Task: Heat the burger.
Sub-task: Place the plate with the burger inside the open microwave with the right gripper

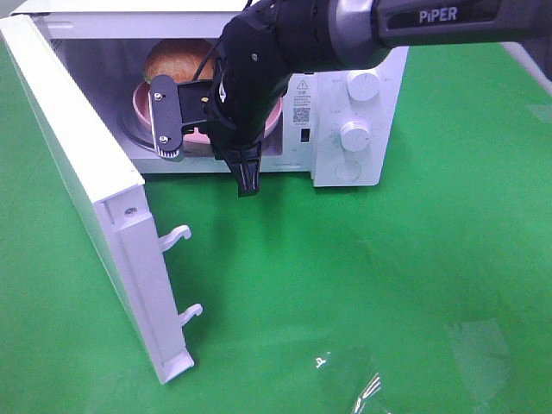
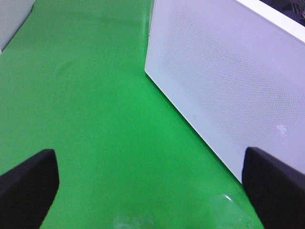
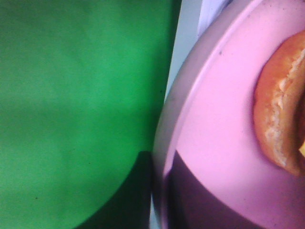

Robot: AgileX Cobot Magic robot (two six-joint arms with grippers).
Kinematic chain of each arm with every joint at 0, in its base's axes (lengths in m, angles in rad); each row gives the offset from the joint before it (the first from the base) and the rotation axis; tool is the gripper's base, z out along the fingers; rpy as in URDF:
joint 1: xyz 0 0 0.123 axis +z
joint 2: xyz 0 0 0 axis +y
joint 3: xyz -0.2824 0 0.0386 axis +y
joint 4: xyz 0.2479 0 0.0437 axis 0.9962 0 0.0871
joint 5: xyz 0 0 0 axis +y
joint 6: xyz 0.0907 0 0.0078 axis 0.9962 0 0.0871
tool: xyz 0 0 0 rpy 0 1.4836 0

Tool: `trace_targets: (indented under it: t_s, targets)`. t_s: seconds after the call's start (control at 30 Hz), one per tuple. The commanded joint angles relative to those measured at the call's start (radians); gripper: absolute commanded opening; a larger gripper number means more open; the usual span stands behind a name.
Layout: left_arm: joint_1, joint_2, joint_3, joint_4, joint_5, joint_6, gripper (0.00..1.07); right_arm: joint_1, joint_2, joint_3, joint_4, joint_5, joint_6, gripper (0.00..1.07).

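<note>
The fingers [image 2: 28, 183] of the left gripper [image 2: 151, 191] are released. They are spread wide over green cloth [image 2: 95, 95] with nothing between them, and the dotted white panel of the door [image 2: 228, 71] rises just beside one of them. The right gripper [image 1: 247, 177] is clenched on the rim of a pink plate. Its black tips pinch the rim between them and point down just in front of the microwave [image 1: 379, 52] opening.

The burger [image 1: 177, 59] sits inside the cavity on the pink plate [image 1: 141, 102], farther back and to the left of those tips, not touching them. The arm hides the plate's middle. In the right wrist view the bun sits in from the plate's rim.

The door stands swung open to the near left, and two latch hooks [image 1: 177, 235] jut from its free edge. Two round knobs [image 1: 363, 86] sit on the panel right of the opening. Flat cloth stretches near and right, with a scrap of clear film [image 1: 362, 384] at the near edge.

The bun is domed, glossy and golden-brown, with a rough pale patch along its side. The plate is round, smooth and matte. The microwave is hard white plastic.
</note>
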Motion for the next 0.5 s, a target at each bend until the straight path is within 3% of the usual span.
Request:
trace_targets:
  t_s: [0.03, 0.5]
  targets:
    - [0.003, -0.015, 0.0, -0.005, -0.007, -0.01, 0.96, -0.01, 0.018, -0.066, -0.052, -0.014, 0.064, 0.0]
    - [0.003, -0.015, 0.0, -0.005, -0.007, -0.01, 0.96, -0.01, 0.116, -0.23, -0.053, 0.006, 0.102, 0.0]
